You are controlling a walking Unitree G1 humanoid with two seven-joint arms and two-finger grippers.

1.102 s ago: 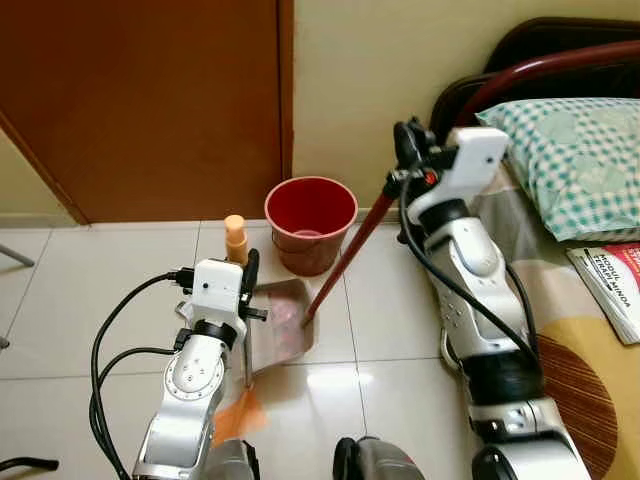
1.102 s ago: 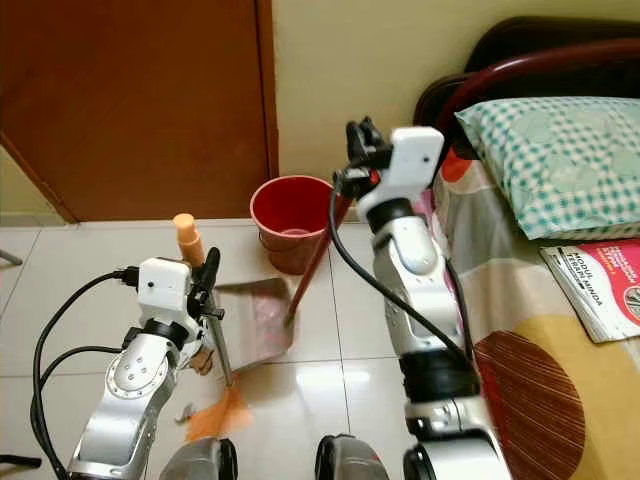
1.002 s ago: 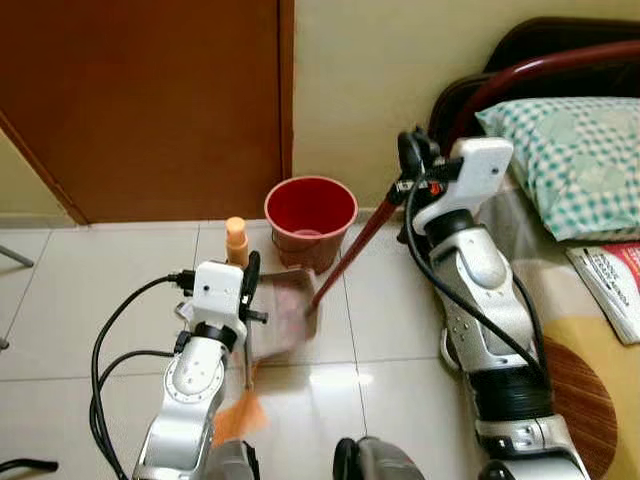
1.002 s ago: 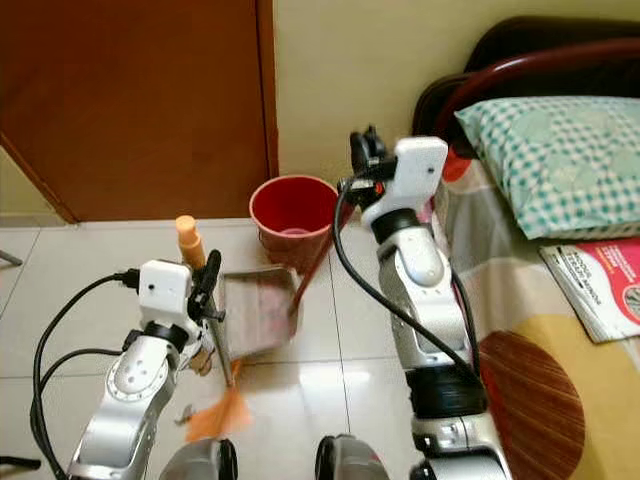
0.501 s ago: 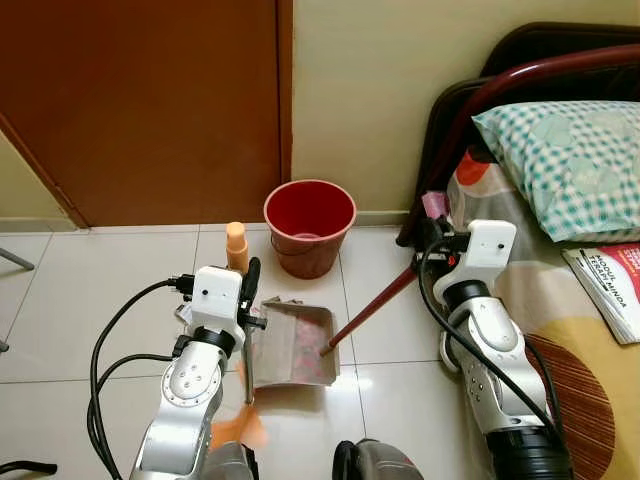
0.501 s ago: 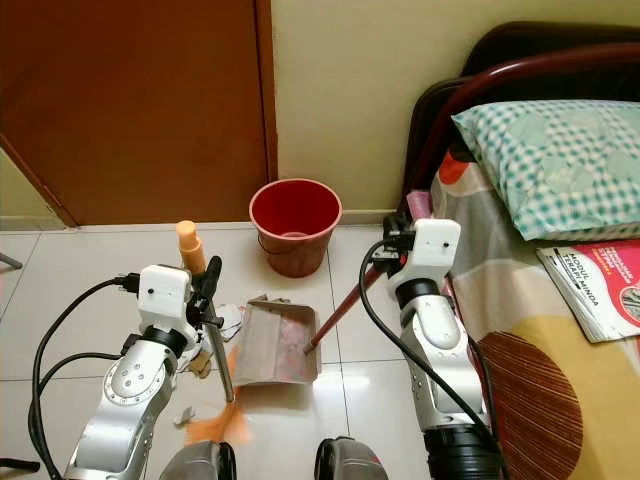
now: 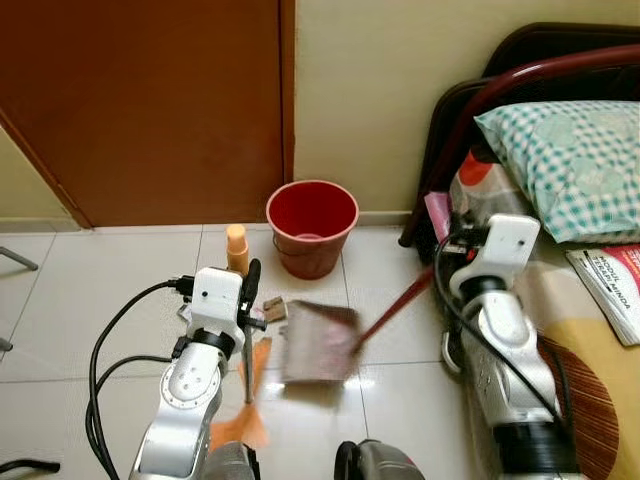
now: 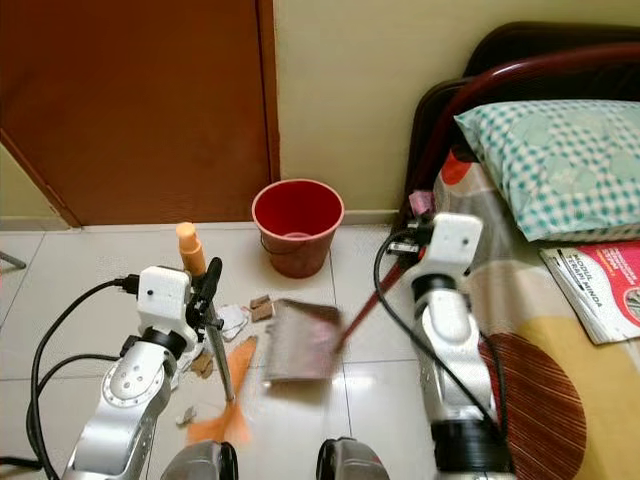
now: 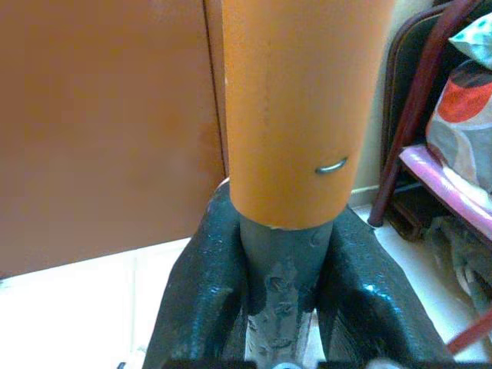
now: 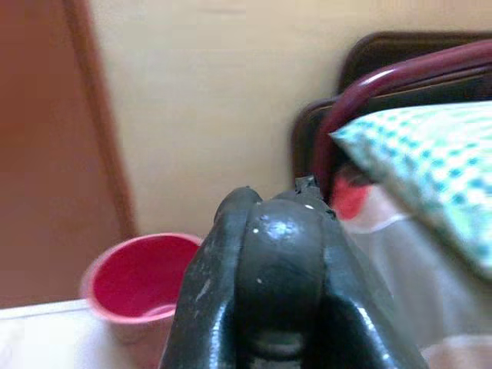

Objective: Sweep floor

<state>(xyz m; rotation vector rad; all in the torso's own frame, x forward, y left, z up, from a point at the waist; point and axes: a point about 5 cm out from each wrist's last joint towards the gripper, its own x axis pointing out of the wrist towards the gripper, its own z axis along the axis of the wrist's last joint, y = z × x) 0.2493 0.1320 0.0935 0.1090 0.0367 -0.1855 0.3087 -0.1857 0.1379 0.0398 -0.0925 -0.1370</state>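
My left gripper is shut on a broom, a thin grey rod with orange bristles near the floor. In the left wrist view its fingers clamp the grey rod below an orange sleeve. My right gripper, beside the bed, is shut on the red handle of a dustpan. The dustpan is blurred and low over the tiles, with pinkish litter in it. Small paper scraps lie on the floor between the broom and the dustpan. A red bucket stands against the wall beyond them.
The broom's orange sleeve shows left of the bucket. A brown door fills the left wall. The bed, with a checked pillow and a magazine, runs along the right. Black cables loop by my left arm.
My right arm has dropped from beside the bucket and pulled back toward the bed. The dustpan shifted right. Scraps now show beside the broom.
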